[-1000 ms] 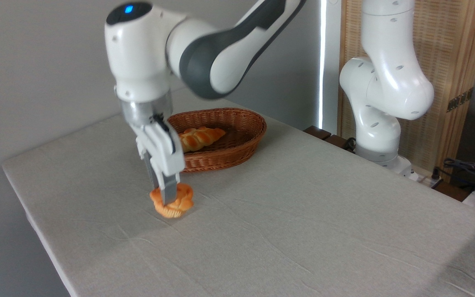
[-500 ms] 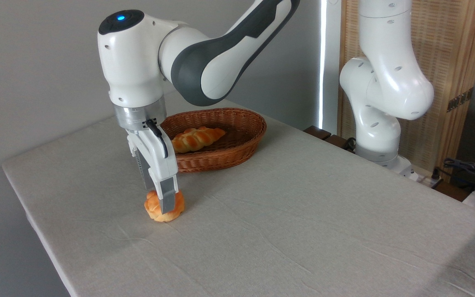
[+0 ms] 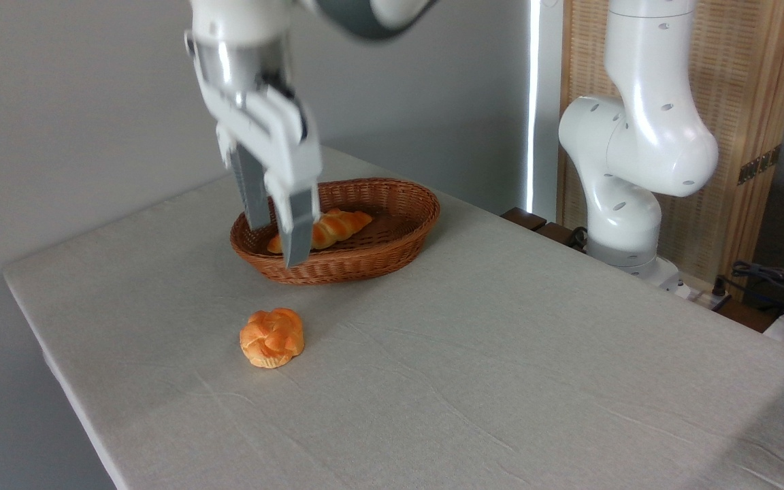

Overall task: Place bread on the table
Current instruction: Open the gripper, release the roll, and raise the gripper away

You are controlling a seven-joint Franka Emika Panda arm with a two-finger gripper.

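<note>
Pale grey-beige cloth, slightly wrinkled, covers the table [image 3: 501,354], which runs from a plain grey wall at the back to a slatted wooden screen behind the arm's white base on the right. Taking the brown oval wicker basket [image 3: 392,245] as the landmark: it stands toward the far side of the table, and an elongated braided loaf [image 3: 337,226] lies inside it. The bread [image 3: 272,338], a small round golden-orange bun with a knotted top, sits upright on the cloth in front of the basket and a little to its left, clear of the rim and touching nothing else. The gripper [image 3: 276,243] hangs in the air above the bun, pointing down, well apart from it. Its two grey fingers [image 3: 297,231] stand parted with a clear gap between them and nothing is held there; the nearer finger overlaps the loaf and the basket rim in this view, but it is in front of the basket, not over it. Cables lie at the far right edge, beyond the table.
</note>
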